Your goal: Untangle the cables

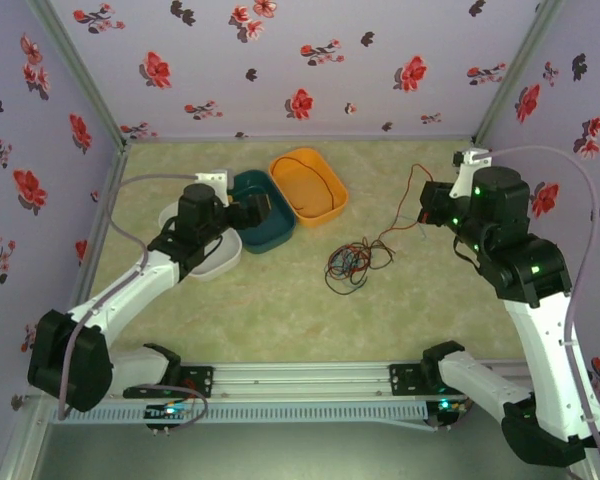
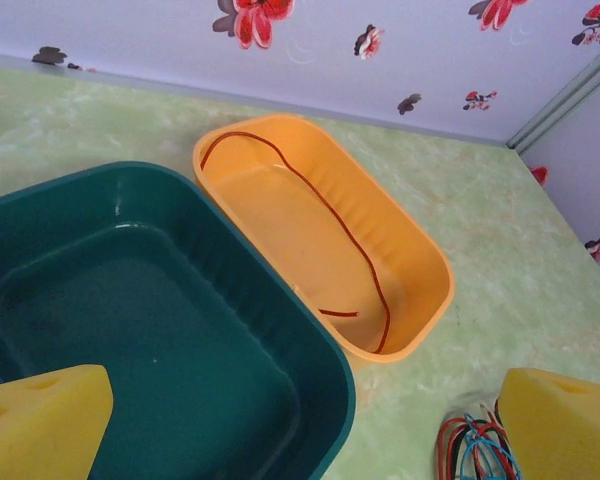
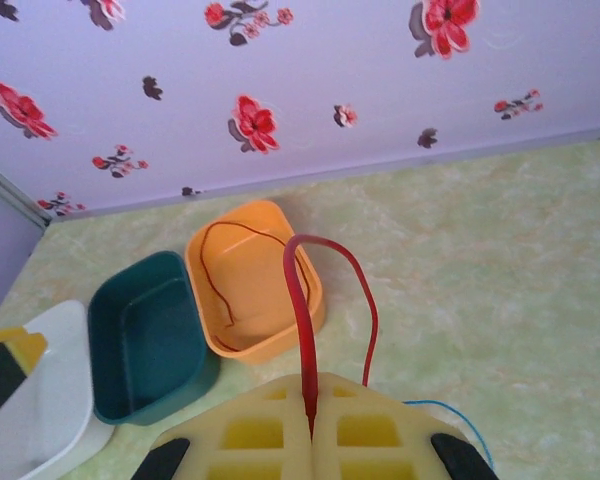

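A knotted bundle of red, black and blue cables (image 1: 354, 262) lies mid-table; the left wrist view catches its edge (image 2: 474, 450). One red cable (image 1: 412, 180) runs from the bundle up to my right gripper (image 1: 427, 213). That gripper (image 3: 312, 392) is shut on the red cable (image 3: 302, 300), which arches up and over from the pinch. A thin blue cable (image 3: 462, 417) trails beside it. Another red wire (image 2: 332, 218) lies in the orange bin (image 2: 428, 262). My left gripper (image 1: 250, 214) hangs open over the teal bin (image 2: 280, 330), its yellow fingers (image 2: 42, 420) wide apart and holding nothing.
Three bins stand in a row at the back left: orange (image 1: 332, 182), teal (image 1: 248, 182) and white (image 1: 220, 266). Flowered walls close in the back and both sides. Bare table lies between the bundle and the arm bases.
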You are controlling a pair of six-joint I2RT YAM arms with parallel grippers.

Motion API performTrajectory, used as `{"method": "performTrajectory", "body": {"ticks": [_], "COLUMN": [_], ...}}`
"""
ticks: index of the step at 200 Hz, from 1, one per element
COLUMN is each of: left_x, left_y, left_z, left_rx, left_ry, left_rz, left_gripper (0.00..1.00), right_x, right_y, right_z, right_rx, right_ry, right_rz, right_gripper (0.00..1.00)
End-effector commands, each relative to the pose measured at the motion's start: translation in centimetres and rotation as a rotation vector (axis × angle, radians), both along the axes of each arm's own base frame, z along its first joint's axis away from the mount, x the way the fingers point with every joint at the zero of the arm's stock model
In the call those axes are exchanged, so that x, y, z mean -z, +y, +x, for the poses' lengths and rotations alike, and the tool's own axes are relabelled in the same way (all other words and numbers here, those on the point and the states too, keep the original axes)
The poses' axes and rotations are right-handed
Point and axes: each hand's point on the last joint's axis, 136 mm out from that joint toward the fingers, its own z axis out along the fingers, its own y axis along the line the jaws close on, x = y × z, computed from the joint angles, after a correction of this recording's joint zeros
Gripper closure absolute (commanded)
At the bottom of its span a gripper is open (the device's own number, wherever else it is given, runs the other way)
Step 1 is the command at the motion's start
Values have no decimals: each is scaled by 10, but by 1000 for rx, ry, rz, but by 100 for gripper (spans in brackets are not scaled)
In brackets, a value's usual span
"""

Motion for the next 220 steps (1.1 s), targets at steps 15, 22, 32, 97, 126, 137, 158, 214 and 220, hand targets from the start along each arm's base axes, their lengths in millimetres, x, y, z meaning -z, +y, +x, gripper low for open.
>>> {"method": "performTrajectory", "body": {"ticks": [15, 22, 32, 97, 126, 137, 158, 214, 220], "left_x": [-13, -13, -13, -29, -30, -25, -20, -8, -2], "left_y": [-6, -6, -7, -52, -105, -129, -172, -262, -270], "left_z": [6, 6, 6, -12, -33, -43, -57, -73, -73], "left_rx": [29, 31, 35, 273, 473, 548, 641, 787, 798], "left_ry": [-45, -45, -45, -171, -317, -380, -492, -672, -667], "left_rz": [-13, -13, -13, -31, 16, 55, 49, -10, -4], "left_gripper": [0, 0, 0, 0, 0, 0, 1, 8, 8], "right_x": [-28, -30, -34, -40, -40, -42, -45, -45, -45], "right_y": [5, 5, 4, 15, 22, 24, 27, 28, 28], "right_z": [-11, -12, -14, -18, -19, -20, -22, -23, -23], "right_rx": [-54, -56, -57, -113, -144, -157, -174, -174, -173], "right_ry": [-75, -79, -90, -91, -82, -84, -88, -79, -77], "right_rz": [8, 10, 12, 60, 84, 98, 116, 133, 134], "right_gripper": [100, 100, 100, 100, 100, 100, 100, 100, 100]}}
